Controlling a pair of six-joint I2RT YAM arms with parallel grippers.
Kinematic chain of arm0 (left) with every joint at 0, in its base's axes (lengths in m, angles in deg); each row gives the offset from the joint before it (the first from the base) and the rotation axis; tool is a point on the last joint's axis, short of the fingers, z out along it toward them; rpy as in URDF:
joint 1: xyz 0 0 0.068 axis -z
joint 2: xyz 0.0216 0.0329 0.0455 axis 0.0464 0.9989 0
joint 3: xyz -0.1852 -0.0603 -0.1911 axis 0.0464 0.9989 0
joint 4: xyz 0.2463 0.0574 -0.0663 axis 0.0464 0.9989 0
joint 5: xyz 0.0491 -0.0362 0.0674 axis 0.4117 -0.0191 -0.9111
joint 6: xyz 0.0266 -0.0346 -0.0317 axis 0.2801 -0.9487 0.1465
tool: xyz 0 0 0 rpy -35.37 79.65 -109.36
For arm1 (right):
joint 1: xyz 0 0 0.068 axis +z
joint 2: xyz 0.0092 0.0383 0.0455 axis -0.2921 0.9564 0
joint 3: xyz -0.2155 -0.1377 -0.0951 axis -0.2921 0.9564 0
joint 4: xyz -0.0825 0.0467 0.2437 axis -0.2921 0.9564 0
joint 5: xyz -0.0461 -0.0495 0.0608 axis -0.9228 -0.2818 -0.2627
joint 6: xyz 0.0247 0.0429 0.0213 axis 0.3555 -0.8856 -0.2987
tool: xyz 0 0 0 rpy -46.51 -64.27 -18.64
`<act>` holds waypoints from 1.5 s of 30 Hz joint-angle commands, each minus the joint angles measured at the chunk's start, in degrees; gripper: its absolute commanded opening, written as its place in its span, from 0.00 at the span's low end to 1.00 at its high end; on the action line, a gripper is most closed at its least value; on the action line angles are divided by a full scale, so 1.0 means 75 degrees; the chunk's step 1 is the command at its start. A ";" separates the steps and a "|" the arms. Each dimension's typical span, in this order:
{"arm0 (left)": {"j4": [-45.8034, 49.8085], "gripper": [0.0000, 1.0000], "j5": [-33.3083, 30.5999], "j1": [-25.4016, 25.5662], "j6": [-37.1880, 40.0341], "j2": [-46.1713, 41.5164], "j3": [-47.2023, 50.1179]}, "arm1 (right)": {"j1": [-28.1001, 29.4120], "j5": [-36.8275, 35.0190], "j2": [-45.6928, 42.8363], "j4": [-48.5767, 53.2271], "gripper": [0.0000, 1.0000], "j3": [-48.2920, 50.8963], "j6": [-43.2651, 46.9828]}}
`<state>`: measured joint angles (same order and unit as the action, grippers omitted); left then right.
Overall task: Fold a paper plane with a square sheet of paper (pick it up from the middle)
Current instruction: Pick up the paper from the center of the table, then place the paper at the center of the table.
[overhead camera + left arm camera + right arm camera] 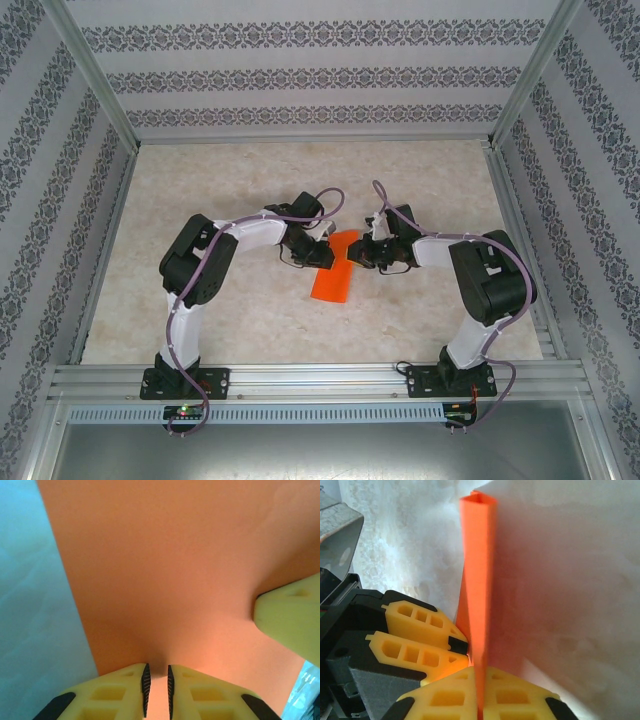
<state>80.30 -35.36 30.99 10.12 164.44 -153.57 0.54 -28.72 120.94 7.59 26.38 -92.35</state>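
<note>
Pale marbled table, patterned walls around it. I see the folded orange sheet of paper at mid-table, left gripper part open at its left side, right gripper clamped on its right fold.

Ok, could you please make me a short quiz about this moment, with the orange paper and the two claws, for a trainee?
1. True or false: the paper lies flat, with no claw on it.
2. What does the left claw pinch? A) nothing B) the paper's edge C) a cable
3. Fill in: inside the right claw the paper is ___ (single or folded).
Key: 1 false, the right claw pinches it. 2 A. 3 folded.
</note>
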 commanded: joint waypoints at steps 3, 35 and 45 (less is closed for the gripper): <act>0.0543 0.30 0.0028 -0.0079 -0.0276 -0.0611 0.0104 | 0.0084 0.0406 -0.0299 -0.0260 0.02 -0.0031 -0.0089; -0.1923 0.67 -0.0159 -0.0726 -0.2524 -0.4964 0.3791 | 0.0488 0.1617 -0.0423 -0.3315 0.00 -0.0740 -0.3529; -0.1451 0.50 -0.0186 -0.0760 -0.2405 -0.5208 0.3736 | 0.0488 0.1547 -0.0491 -0.3091 0.00 -0.0683 -0.3379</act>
<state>69.41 -37.87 25.76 -7.82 127.46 -125.55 3.55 -17.86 118.84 -15.58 22.22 -118.06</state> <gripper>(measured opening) 0.531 0.048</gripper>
